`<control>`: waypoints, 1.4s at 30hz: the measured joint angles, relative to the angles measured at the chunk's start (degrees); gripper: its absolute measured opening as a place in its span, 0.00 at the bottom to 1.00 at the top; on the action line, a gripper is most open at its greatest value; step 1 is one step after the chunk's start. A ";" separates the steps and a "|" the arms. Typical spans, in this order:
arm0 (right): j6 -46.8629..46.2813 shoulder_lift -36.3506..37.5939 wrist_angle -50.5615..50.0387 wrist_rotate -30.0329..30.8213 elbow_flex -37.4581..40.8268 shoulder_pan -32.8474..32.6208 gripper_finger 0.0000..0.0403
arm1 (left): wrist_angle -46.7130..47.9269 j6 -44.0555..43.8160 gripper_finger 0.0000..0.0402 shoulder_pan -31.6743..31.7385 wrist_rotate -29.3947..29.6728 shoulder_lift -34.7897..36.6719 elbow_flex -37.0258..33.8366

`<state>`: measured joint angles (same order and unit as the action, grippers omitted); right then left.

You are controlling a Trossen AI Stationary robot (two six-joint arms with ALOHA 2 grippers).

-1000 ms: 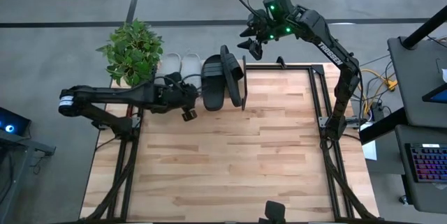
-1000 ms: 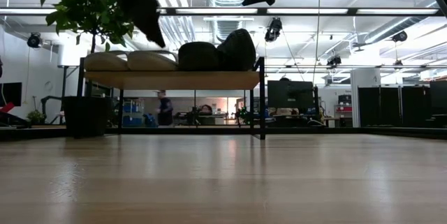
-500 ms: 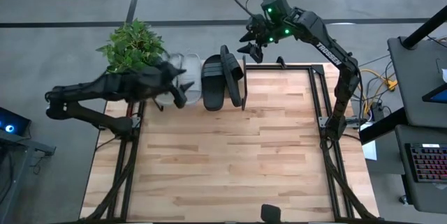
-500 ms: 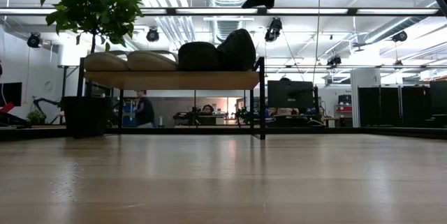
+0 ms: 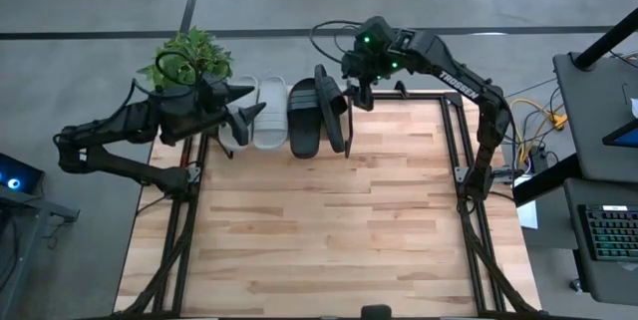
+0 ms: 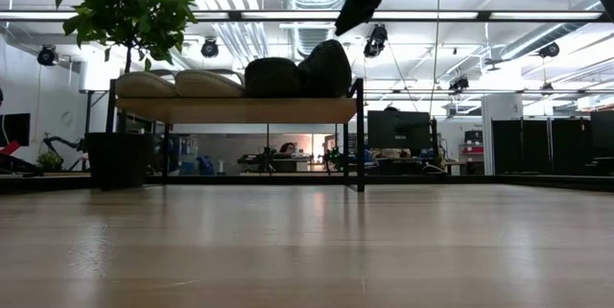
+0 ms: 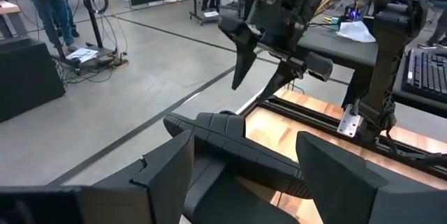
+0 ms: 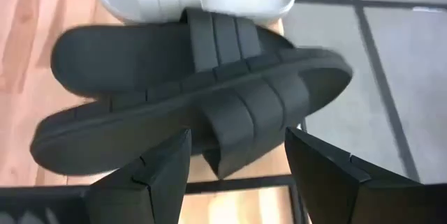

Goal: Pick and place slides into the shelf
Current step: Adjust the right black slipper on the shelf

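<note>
Four slides sit on the shelf [image 6: 240,108] at the far edge of a pale butcher-block table [image 5: 329,230].

Two grey slides [image 5: 257,111] lie flat beside a flat black slide [image 5: 305,119]; the other black slide [image 5: 329,109] is tipped on its side at the shelf's right end. The right gripper [image 5: 361,93] hovers over it, fingers apart and empty. The left gripper [image 5: 244,116] hovers over the grey pair, fingers apart. A potted plant [image 5: 187,66] stands beside the shelf; beyond are a grey concrete floor, desks and ceiling ducts.
</note>
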<state>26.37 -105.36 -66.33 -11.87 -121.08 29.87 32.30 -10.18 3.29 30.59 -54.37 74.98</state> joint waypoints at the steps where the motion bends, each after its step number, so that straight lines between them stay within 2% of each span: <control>1: 0.00 0.00 -0.50 0.06 0.54 -0.14 0.56 | 0.05 -0.02 0.59 0.00 0.00 -0.08 0.00; 10: -1.44 0.00 1.71 0.39 6.99 -0.62 0.56 | 0.42 0.03 0.59 0.00 0.02 -1.71 -0.07; 14: -3.02 -0.02 5.50 4.35 9.33 -0.63 0.56 | 0.91 0.05 0.59 0.00 0.00 -2.01 -0.09; 20: -5.73 -0.02 10.12 5.02 13.11 -0.92 0.56 | 1.12 0.05 0.59 0.00 -0.11 -2.41 -0.09; 23: -6.43 -0.02 11.34 9.14 14.72 -1.11 0.54 | 1.23 0.05 0.59 0.00 -0.17 -2.08 -0.09; 27: -6.40 0.43 11.65 14.44 16.13 -1.31 0.43 | 1.27 0.05 0.59 0.00 -0.22 -1.92 -0.09; 34: -8.47 1.03 11.01 14.88 15.44 -1.95 0.07 | 1.22 0.07 0.59 0.00 -0.26 -1.80 -0.09; 40: -12.70 1.03 10.56 16.04 11.94 -3.52 0.03 | 1.22 0.36 0.59 0.00 -0.26 -1.75 -0.09; 42: -13.78 1.03 9.81 18.67 10.19 -4.07 0.03 | 1.24 0.42 0.59 0.00 -0.27 -1.75 -0.09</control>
<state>12.59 -104.33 -56.52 6.80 -110.89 25.80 33.54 -9.76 3.29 30.32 -56.12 74.89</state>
